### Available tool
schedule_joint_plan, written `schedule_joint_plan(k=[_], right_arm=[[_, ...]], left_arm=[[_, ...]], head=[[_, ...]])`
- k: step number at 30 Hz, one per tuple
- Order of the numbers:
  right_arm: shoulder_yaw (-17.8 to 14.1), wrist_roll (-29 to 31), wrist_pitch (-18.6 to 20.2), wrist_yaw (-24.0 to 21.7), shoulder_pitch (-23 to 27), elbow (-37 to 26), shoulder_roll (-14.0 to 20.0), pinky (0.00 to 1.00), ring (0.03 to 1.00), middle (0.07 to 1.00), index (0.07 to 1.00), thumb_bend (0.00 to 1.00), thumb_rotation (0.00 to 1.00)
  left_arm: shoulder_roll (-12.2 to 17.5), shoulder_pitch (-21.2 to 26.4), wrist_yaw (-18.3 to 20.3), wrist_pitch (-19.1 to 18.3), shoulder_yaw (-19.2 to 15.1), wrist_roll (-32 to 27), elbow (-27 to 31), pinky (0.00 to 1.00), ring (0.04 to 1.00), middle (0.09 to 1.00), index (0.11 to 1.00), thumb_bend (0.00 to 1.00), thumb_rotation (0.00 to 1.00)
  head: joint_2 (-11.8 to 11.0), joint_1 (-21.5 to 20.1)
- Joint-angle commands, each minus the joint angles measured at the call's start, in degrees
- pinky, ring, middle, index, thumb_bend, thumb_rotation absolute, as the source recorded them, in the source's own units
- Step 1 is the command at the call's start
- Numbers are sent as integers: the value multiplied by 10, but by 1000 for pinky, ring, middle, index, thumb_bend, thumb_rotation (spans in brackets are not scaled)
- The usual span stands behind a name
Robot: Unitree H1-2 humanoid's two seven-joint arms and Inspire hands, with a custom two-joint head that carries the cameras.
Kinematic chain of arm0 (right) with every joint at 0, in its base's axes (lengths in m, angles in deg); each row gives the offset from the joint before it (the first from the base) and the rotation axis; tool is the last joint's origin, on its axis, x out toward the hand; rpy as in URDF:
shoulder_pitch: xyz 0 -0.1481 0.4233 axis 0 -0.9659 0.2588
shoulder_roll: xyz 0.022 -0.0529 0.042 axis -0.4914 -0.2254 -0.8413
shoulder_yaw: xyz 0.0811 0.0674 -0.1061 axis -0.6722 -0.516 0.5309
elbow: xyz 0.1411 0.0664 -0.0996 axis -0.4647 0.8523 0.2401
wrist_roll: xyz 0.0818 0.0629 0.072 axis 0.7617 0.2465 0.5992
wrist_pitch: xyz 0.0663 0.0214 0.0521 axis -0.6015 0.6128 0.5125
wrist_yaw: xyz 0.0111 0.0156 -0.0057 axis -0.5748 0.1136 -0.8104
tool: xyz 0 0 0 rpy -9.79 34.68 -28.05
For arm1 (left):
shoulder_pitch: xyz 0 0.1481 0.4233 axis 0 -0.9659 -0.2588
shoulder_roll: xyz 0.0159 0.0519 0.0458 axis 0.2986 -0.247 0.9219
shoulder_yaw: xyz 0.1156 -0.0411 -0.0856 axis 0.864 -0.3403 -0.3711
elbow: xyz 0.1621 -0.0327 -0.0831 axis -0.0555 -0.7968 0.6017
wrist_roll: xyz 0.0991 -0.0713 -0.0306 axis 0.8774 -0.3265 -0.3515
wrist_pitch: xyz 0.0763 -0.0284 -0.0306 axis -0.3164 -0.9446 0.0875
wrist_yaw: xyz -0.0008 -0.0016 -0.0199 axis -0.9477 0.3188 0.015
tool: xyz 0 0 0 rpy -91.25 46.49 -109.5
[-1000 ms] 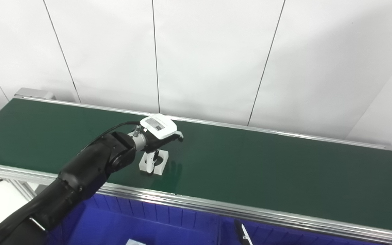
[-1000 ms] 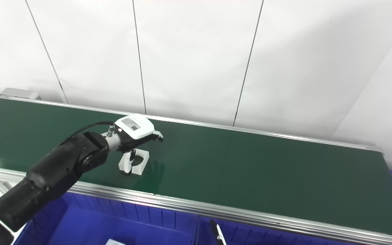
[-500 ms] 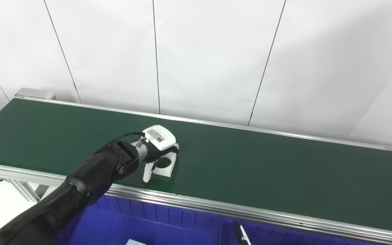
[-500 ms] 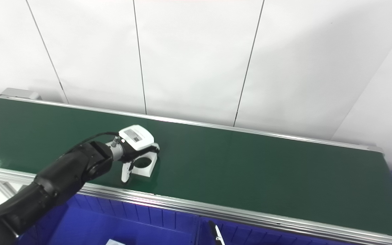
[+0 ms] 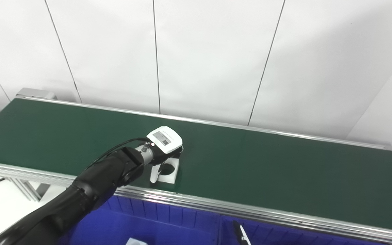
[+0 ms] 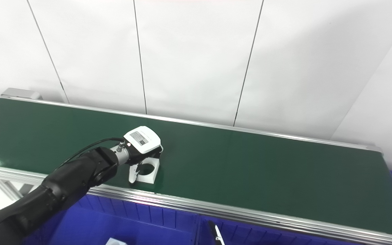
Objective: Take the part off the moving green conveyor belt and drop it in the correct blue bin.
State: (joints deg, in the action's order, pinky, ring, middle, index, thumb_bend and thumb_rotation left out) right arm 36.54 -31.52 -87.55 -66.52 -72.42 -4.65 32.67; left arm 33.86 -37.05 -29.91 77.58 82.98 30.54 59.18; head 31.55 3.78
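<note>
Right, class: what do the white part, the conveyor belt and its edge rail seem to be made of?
White part: probably matte plastic; opaque, no glints, with a clean round hole.
Conveyor belt: likely rubber or PVC; smooth dark green with a soft sheen.
Edge rail: looks like brushed aluminium; silvery, with ridges running along it.

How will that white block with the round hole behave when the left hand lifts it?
The white block looks rigid, so it likely won't flex. Flat sides suggest it won't roll. Its smooth faces may slip in the left hand, whose grip is partly hidden.

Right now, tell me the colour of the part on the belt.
White part, clearest in the left eye view.
</note>
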Motion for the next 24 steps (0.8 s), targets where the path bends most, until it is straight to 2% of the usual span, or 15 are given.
schedule_joint_plan(k=[1, 4, 7, 10, 13, 14, 16, 18, 22, 24], right_arm=[[0, -1, -29, 1, 2, -17, -4, 1000, 1000, 1000, 1000, 930, 1000], [1, -2, -29, 2, 3, -17, -4, 1000, 1000, 1000, 1000, 920, 1000], [1, 1, -29, 1, 3, -17, -5, 1000, 1000, 1000, 1000, 913, 1000], [1, 1, -29, 1, 3, -16, -5, 1000, 999, 1000, 1000, 910, 1000], [2, 0, -29, 0, 4, -18, -4, 1000, 998, 1000, 1000, 908, 1000], [2, 0, -29, -1, 4, -19, -4, 1000, 1000, 1000, 1000, 901, 1000], [1, 4, -29, -4, 4, -17, -4, 1000, 1000, 1000, 1000, 903, 1000], [1, 4, -29, -6, 3, -18, -4, 1000, 1000, 1000, 1000, 907, 1000], [-2, 4, -29, -12, 0, -24, -7, 1000, 1000, 1000, 1000, 908, 1000], [-3, 6, -29, -15, -2, -26, -9, 1000, 998, 1000, 1000, 913, 1000]], left_arm=[[12, 26, -10, -7, 2, 10, -9, 91, 156, 240, 478, 518, 32], [12, 29, 5, -15, 3, 7, -2, 116, 189, 277, 481, 516, 34], [12, 29, 10, -17, 0, 3, 6, 101, 167, 248, 478, 516, 33], [11, 30, 18, -21, -5, -2, 12, 132, 199, 279, 481, 518, 35], [8, 30, 42, -31, -14, -13, 28, 139, 208, 297, 482, 518, 35], [8, 30, 50, -33, -16, -16, 33, 153, 224, 400, 483, 522, 14], [11, 28, 69, -36, -18, -16, 58, 136, 205, 459, 481, 525, 2], [18, 21, 88, -34, -24, -20, 104, 153, 221, 408, 491, 519, 0], [31, -7, 137, -40, -42, -30, 231, 205, 274, 402, 507, 516, 0], [34, -26, 143, -34, -57, -45, 293, 225, 293, 401, 505, 517, 0]], head=[[0, 0], [0, 0], [0, 1], [0, 1], [2, 3], [2, 3], [2, 4], [4, 7], [16, -1], [19, -3]])
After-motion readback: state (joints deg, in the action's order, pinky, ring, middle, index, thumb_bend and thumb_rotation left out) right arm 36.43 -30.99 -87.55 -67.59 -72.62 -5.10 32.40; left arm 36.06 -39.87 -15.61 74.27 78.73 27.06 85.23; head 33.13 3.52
